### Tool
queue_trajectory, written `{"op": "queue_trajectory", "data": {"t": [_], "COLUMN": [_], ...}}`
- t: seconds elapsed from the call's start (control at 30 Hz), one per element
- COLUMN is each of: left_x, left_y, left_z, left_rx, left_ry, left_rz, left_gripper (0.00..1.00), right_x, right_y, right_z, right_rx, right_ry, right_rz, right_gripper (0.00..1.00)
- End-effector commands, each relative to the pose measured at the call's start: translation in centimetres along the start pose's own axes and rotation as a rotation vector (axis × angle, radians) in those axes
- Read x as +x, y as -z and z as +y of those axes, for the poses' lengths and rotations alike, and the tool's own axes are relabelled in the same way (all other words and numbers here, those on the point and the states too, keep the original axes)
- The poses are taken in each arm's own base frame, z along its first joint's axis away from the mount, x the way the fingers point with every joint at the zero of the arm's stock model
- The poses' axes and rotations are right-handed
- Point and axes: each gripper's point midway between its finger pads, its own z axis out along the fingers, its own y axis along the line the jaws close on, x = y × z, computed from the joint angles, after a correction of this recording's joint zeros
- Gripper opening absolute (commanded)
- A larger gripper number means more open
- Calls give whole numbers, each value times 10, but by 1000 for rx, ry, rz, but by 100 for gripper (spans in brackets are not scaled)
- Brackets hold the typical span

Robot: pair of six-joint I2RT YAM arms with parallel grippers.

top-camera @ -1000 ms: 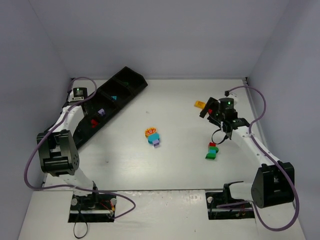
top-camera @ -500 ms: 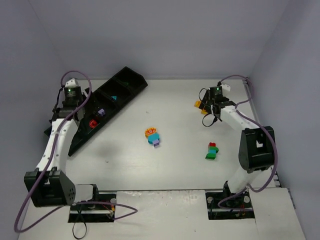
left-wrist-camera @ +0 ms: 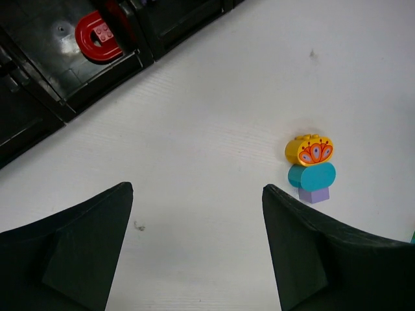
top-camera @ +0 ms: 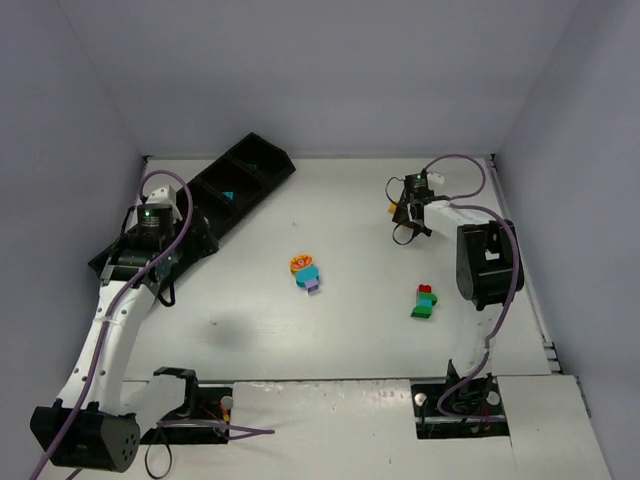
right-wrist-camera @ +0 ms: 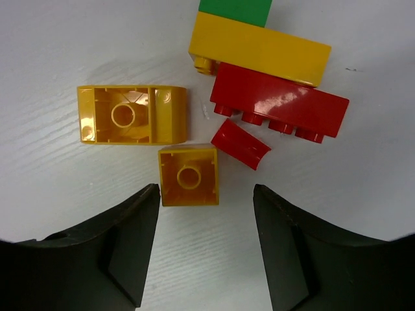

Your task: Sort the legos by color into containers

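The black tray of containers (top-camera: pixel 250 165) lies at the far left. A red arch brick (left-wrist-camera: pixel 97 40) rests in one compartment and a teal brick (top-camera: pixel 228 196) in another. My left gripper (left-wrist-camera: pixel 198 189) hangs open and empty over bare table beside the tray (left-wrist-camera: pixel 65 84). To its right is a stack of an orange brick (left-wrist-camera: pixel 309 149), a teal brick (left-wrist-camera: pixel 312 175) and a lilac brick (left-wrist-camera: pixel 314 194). My right gripper (right-wrist-camera: pixel 206 194) is open just short of a small yellow brick (right-wrist-camera: pixel 188 176). Around that lie a longer yellow brick (right-wrist-camera: pixel 131 115), a red curved piece (right-wrist-camera: pixel 240 144) and a red long brick (right-wrist-camera: pixel 279 102).
A yellow long brick (right-wrist-camera: pixel 259 48) and a green brick (right-wrist-camera: pixel 235 10) lie past the red one. A green, teal and red stack (top-camera: pixel 424 301) sits at the right of the table. The orange, teal and lilac stack (top-camera: pixel 306 272) is mid-table. White walls enclose the table.
My left arm has moved to the tray's edge and its jaws have opened wide. My right arm has stayed over the far pile of yellow and red bricks, its jaws narrowing.
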Motion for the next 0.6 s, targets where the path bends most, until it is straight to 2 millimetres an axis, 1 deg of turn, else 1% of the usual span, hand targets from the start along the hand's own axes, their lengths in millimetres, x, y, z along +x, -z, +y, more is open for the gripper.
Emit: {"op": "queue_trajectory", "data": {"t": [0.0, 0.2, 0.23, 0.27, 0.3, 0.33, 0.37, 0.4, 0.43, 0.47, 0.5, 0.53, 0.57], "left_x": [-2, 3, 3, 2, 2, 1, 0, 0, -1, -2, -2, -5, -6], "left_y": [10, 13, 13, 15, 16, 17, 18, 19, 20, 21, 22, 24, 26], "left_z": [-4, -5, -6, -8, -10, -12, -15, -17, -23, -26, -30, -38, -45], "left_rx": [28, 46, 50, 57, 67, 80, 92, 101, 125, 139, 156, 194, 220], "left_ry": [-16, -14, -13, -11, -10, -14, -14, -16, -26, -30, -35, -42, -50], "left_rz": [-16, -8, -8, -13, -10, -17, -23, -22, -26, -27, -28, -31, -30], "left_gripper": [75, 75, 75, 75, 75, 75, 75, 75, 75, 75, 75, 75, 75], "right_x": [-31, -22, -22, -18, -18, -21, -20, -22, -22, -28, -24, -22, -30], "right_y": [-2, -18, -19, -21, -20, -19, -15, -13, -8, 3, 9, 19, 40], "right_z": [6, 7, 6, 5, 5, 7, 6, 7, 11, 17, 19, 30, 39], "right_rx": [6, 12, 15, 16, 11, 3, -8, -24, -43, -67, -85, -114, -157], "right_ry": [-7, 20, 26, 33, 52, 55, 63, 86, 99, 113, 155, 191, 203], "right_rz": [-81, -60, -62, -57, -61, -73, -78, -90, -91, -109, -113, -127, -168], "right_gripper": [55, 51, 48, 44, 31, 25, 20, 9, 4, 0, 0, 0, 0]}}
